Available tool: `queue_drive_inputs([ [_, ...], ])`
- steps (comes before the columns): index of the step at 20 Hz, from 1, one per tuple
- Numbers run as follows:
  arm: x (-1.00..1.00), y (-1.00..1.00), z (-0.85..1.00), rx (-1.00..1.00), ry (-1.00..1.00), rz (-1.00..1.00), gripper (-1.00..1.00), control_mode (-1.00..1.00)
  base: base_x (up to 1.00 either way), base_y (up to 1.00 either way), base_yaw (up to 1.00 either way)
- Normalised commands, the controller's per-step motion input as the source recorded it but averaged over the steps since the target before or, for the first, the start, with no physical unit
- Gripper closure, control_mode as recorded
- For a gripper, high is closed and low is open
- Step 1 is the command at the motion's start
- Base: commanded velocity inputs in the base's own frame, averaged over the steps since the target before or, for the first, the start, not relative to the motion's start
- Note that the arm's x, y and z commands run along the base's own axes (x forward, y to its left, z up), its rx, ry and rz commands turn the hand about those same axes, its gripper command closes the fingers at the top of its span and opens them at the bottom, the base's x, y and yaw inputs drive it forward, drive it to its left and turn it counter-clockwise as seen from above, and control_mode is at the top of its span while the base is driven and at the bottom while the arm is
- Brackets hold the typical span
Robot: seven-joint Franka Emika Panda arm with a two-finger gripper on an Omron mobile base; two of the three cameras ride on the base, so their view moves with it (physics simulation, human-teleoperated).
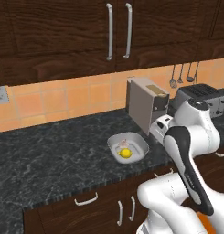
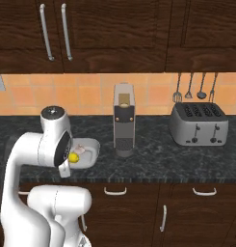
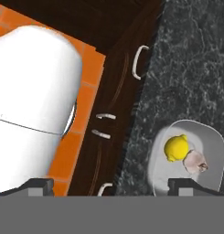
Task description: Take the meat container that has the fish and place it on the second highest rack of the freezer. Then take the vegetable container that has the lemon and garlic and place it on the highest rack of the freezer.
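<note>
Vegetable container [image 1: 138, 147] sits on the dark marbled worktop [image 1: 54, 160], close to the front edge and just in front and to the left of the coffee machine [image 1: 145, 107], the landmark here. It is a shallow light-grey tray with rounded corners, resting flat. Lemon [image 1: 125, 153] lies inside it, toward the front edge; garlic [image 1: 124, 142] lies inside as well, just behind the lemon and touching or nearly touching it. In the right base view the container [image 2: 90, 149] appears left of the coffee machine [image 2: 123, 120], partly hidden by the arm, with the lemon [image 2: 73, 157] visible at the arm's edge.

Toaster [image 2: 199, 124] stands on the worktop to the right of the coffee machine, well apart from the container. Utensils [image 2: 194, 87] hang on the tiled wall above the toaster.

Tool [image 3: 111, 185] is spread wide, holding nothing. In the hand view one fingertip [image 3: 189, 184] overlaps the container's [image 3: 209, 141] near rim and the other is over the white arm body and the orange area; whether it touches the container cannot be told. Lemon [image 3: 176, 147] and garlic [image 3: 195, 162] lie side by side there.
</note>
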Motion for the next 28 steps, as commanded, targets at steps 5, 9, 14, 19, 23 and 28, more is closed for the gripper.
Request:
queue_drive_inputs([
  [5, 0.84, 0.00, -0.62, 0.00, 0.09, 0.10, -1.00, -1.00, 0.00, 0.00, 0.00],
  [9, 0.83, 0.01, -0.56, 0.00, 0.05, 0.04, -1.00, -1.00, 0.00, 0.00, 0.00],
  [14, 0.33, 0.20, -0.40, -0.01, -0.04, 0.00, -1.00, -1.00, 0.00, 0.00, 0.00],
  [19, 0.18, 0.22, -0.46, -0.01, -0.03, 0.00, -1.00, -1.00, 0.00, 0.00, 0.00],
  [23, 0.07, 0.00, -0.36, 0.00, -0.02, -0.05, -1.00, -1.00, 0.00, 0.00, 0.00],
  [28, 0.00, 0.00, -0.54, 0.00, 0.00, -0.14, -1.00, -1.00, 0.00, 0.00, 0.00],
])
